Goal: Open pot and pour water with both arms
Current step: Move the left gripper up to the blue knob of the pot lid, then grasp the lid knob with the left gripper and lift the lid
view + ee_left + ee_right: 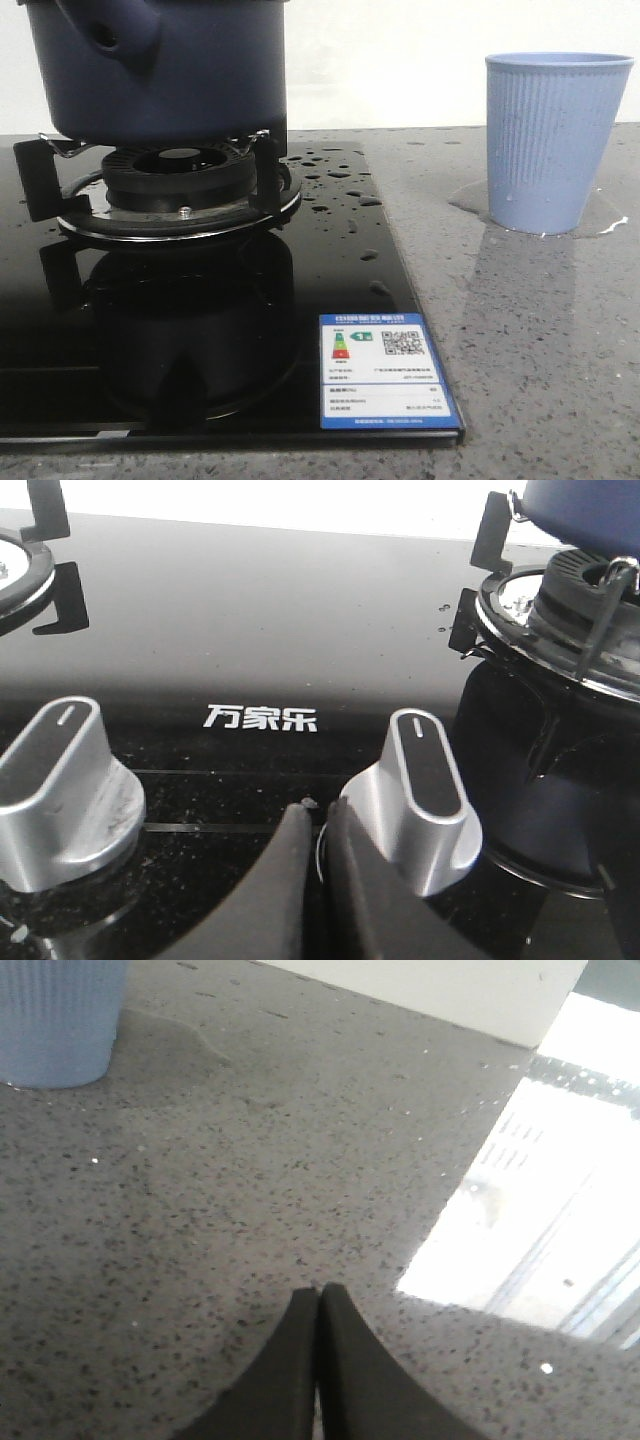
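The dark navy pot stands on the burner grate of the black glass stove; its stub handle with a hole faces the camera, and its top is cut off by the frame. A corner of the pot shows in the left wrist view. Water lies as drops on the stove glass and as a puddle round the light blue ribbed cup. My left gripper is shut and empty, low over the stove front beside a silver knob. My right gripper is shut and empty above the grey counter. Neither gripper shows in the front view.
A second silver knob sits beside the first. Another burner grate lies at the far side of the stove. An energy label is stuck on the stove's front corner. The cup also shows in the right wrist view. A bright window reflection lies on the counter.
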